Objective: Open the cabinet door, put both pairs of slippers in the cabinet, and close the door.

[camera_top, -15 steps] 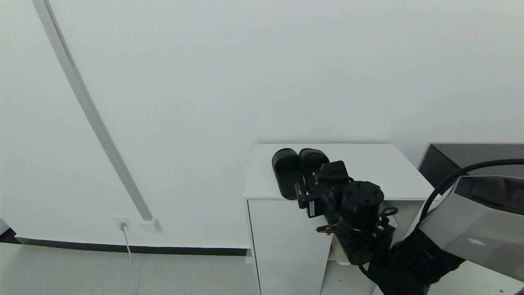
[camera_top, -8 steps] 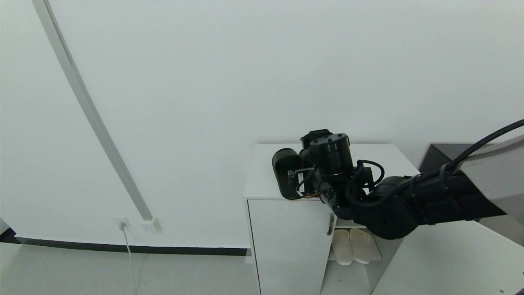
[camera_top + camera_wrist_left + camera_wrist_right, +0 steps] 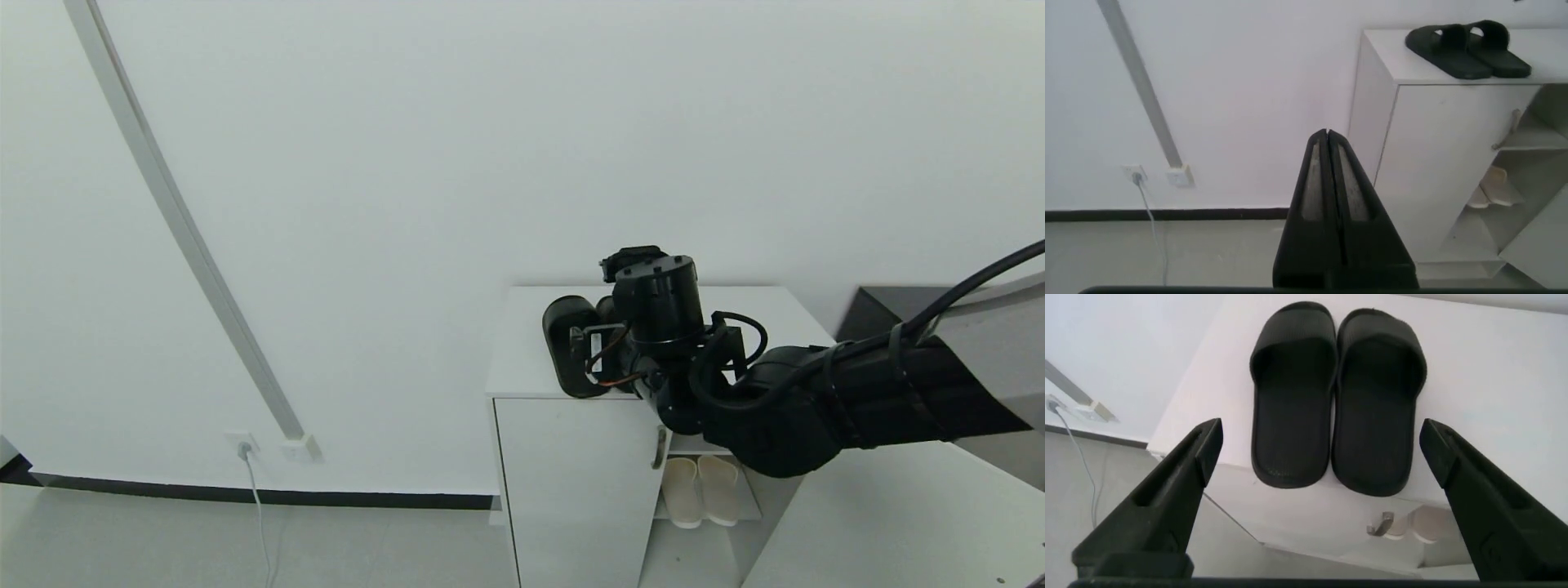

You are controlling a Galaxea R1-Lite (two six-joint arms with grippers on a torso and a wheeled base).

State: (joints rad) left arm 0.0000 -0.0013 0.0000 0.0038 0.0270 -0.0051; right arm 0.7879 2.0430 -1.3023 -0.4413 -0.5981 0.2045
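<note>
Black slippers [image 3: 1335,400]: 1 pair on cabinet [image 3: 518,359] top, half hidden by arm in head view; right gripper [image 3: 1321,437] fingers spread wide above. White slippers [image 3: 700,488] sat inside. Left gripper [image 3: 1328,143] fingers pressed together.

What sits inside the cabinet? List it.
A white pair of slippers on a shelf in the open right side of the cabinet. The closed left panel hides the rest.

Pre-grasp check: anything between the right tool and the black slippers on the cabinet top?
Nothing visible. The right tool hangs open above the pair of black rubber-like slide slippers, which lies side by side on the white cabinet's flat top, with only bare surface around it.
</note>
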